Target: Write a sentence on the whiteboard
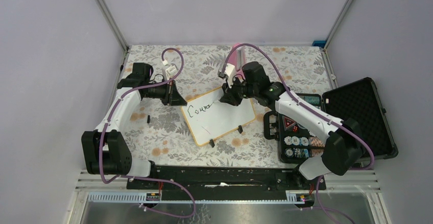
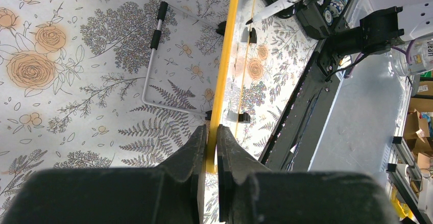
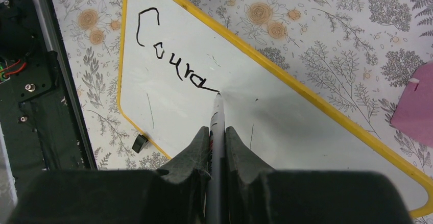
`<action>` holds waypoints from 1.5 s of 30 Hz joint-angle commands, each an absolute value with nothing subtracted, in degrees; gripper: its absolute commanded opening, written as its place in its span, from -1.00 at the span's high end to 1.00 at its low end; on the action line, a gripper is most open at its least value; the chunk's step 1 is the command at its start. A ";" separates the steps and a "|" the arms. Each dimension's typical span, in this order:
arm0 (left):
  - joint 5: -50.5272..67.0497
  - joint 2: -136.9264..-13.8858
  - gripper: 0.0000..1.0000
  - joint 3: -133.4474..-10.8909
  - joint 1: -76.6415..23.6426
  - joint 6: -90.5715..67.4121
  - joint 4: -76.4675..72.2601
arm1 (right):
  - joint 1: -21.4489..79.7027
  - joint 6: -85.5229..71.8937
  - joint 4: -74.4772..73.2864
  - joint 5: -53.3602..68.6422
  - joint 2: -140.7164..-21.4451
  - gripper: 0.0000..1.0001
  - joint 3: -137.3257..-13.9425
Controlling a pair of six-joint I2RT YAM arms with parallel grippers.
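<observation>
Black ink at risk: smearing or skipping in sentence if board slips or marker tilts. Clamping board rim edge-on with left gripper, jaws shut; reaching across with right gripper, pinching marker, tip touching board, propped up at table centre

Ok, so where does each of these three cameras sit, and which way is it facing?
Top external: above and behind the arms, looking down on the whiteboard; both arms show, left gripper and right gripper at it.
Left wrist: on the left arm, sighting along the board's rim edge-on; its fingers pinch that rim.
Right wrist: on the right arm, looking down at the board's face; its fingers grip the marker, tip at the writing.
Shared: the whiteboard in all three; the marker in both wrist views.
</observation>
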State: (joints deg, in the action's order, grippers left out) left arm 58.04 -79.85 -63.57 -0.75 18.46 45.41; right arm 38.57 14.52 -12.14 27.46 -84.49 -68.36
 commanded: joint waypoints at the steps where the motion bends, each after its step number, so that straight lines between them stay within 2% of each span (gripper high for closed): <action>1: 57.57 -78.93 1.00 -63.31 -0.58 19.25 44.65 | 38.72 13.79 -10.22 25.77 -85.53 1.00 -69.23; 18: 57.56 -78.75 1.00 -63.10 -0.54 19.43 44.65 | 40.49 13.54 -8.95 25.25 -87.14 1.00 -70.60; 33: 57.41 -78.83 1.00 -63.10 -0.60 19.52 44.65 | 40.86 15.90 -10.56 24.00 -85.37 1.00 -66.89; 34: 57.37 -78.84 1.00 -63.18 -0.54 19.51 44.64 | 35.68 15.98 -10.58 23.85 -85.26 1.00 -66.76; 35: 57.34 -78.84 1.00 -63.17 -0.53 19.51 44.65 | 40.48 16.06 -10.62 23.82 -85.13 1.00 -66.64; 45: 57.48 -79.02 1.00 -63.28 -0.55 19.43 44.65 | 39.85 16.93 -11.19 21.83 -84.23 1.00 -67.30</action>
